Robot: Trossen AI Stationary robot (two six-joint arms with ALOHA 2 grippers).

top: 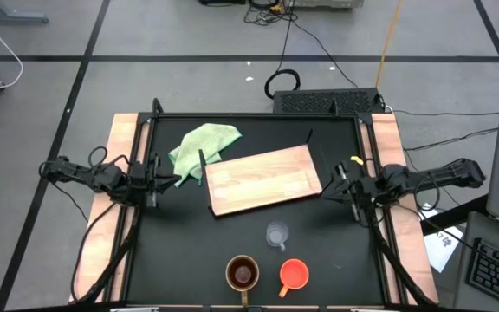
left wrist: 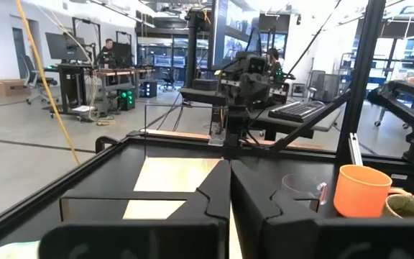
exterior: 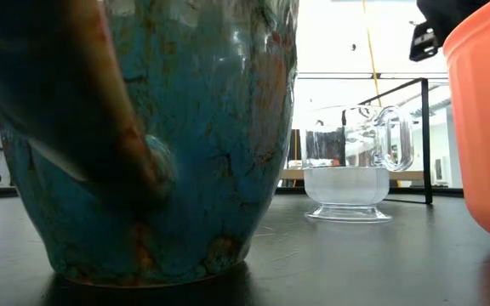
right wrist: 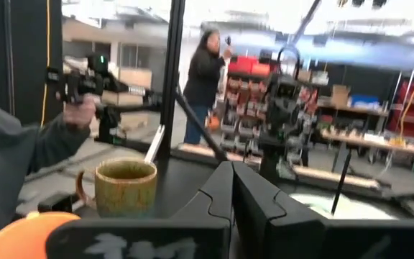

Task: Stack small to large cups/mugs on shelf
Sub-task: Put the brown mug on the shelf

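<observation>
Three vessels stand upright on the black table near its front edge. The brown mug (top: 243, 273), teal-glazed outside in the low view (exterior: 160, 136), has the orange cup (top: 294, 275) on its right. The clear glass cup (top: 276, 234) stands just behind them. The light-wood shelf (top: 262, 178) lies flat and slightly askew at the table's middle. At the left side my left gripper (top: 176, 180) hovers shut, pointing level toward the shelf. My right gripper (top: 327, 189) hovers shut at the right side, facing it. In each wrist view the fingers of the left gripper (left wrist: 230, 187) and the right gripper (right wrist: 232, 187) meet with nothing between them.
A light green cloth (top: 202, 147) lies crumpled at the shelf's far left corner. Black frame posts stand at the table's corners. Beyond the table, a person stands in the room and a grey sleeve (right wrist: 9, 165) shows near the front edge.
</observation>
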